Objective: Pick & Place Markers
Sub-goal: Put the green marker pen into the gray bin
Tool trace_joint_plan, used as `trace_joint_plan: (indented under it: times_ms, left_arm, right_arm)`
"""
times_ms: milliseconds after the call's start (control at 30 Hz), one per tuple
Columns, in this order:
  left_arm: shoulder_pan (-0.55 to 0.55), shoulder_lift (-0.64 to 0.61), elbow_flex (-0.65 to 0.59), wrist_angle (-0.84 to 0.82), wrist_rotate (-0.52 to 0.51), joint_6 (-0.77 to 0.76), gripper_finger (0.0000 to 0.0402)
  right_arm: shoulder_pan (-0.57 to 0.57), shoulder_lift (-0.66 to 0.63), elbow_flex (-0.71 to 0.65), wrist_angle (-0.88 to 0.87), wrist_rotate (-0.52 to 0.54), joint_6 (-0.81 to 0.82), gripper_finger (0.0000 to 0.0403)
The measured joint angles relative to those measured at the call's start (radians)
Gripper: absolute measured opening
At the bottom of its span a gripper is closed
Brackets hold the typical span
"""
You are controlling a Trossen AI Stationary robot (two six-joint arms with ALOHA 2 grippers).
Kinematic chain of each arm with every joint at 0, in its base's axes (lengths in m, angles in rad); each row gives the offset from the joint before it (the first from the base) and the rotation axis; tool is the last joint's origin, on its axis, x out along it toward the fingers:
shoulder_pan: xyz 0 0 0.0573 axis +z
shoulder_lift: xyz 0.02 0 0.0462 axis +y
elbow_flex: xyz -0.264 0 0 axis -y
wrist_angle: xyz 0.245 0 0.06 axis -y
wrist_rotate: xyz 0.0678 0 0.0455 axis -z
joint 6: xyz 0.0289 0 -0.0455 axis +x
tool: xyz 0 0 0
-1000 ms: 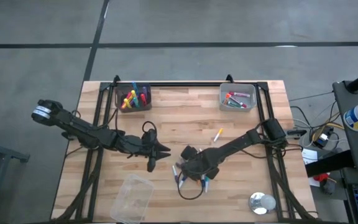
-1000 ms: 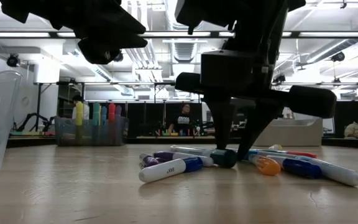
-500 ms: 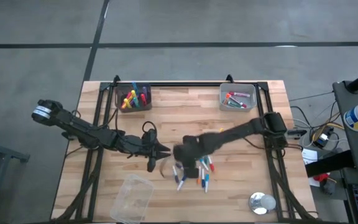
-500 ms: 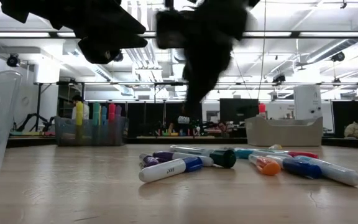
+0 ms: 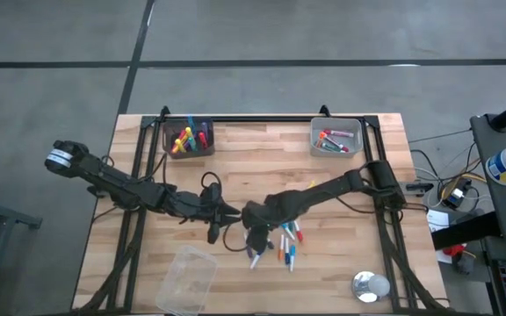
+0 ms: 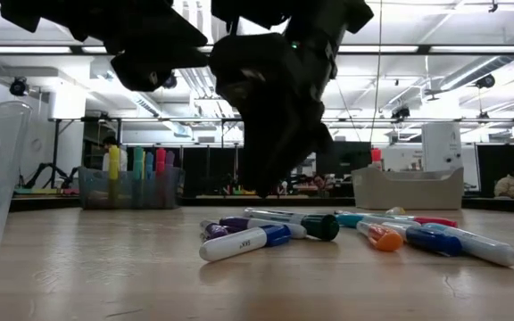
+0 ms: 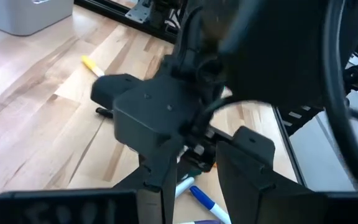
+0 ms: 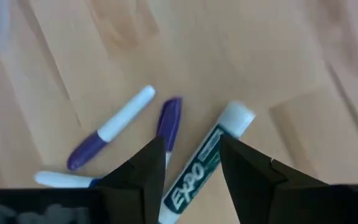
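Several loose markers [image 5: 277,247] lie flat in a pile on the wooden table, near its middle; the low view shows them [image 6: 346,230] in a row. My right gripper [image 5: 254,232] hangs open over the pile's left end. In its wrist view the right gripper [image 8: 192,143] has one finger on each side of a green Expo marker [image 8: 205,158] lying flat, with purple markers [image 8: 169,121] beside it. Whether the fingers touch the Expo marker, I cannot tell. My left gripper [image 5: 227,213] is open just left of the right gripper, above the table and holding nothing. A yellow marker [image 7: 92,65] lies apart.
Two bins stand at the far edge: the left bin [image 5: 190,137] holds upright markers, the right bin [image 5: 335,137] holds markers lying flat. A clear plastic tub [image 5: 185,279] sits near the front left edge, and a round metal lid [image 5: 370,285] near the front right.
My right gripper rose from the middle of the pile, where its fingers had straddled a dark-capped marker. It then swung toward the table's left and has come down again at the pile's left end, close to the left gripper. The markers have stayed where they lay.
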Motion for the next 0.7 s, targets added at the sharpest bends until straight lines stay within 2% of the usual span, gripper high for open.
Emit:
trace_joint_plan:
  times_ms: [333,567,700]
  left_arm:
    - [0.0,0.0,0.0,-0.001,0.0,0.0,0.0106]
    - [0.0,0.0,-0.001,-0.006,0.0,0.001,0.0106]
    - [0.0,0.0,-0.001,-0.003,0.0,0.001,0.0106]
  right_arm:
    - [0.007,0.043,0.0,-0.002,0.029,0.045,0.0137]
    - [0.01,0.077,-0.002,-0.003,0.035,0.038,0.0136]
    - [0.01,0.078,-0.006,-0.008,0.055,0.001,0.0122]
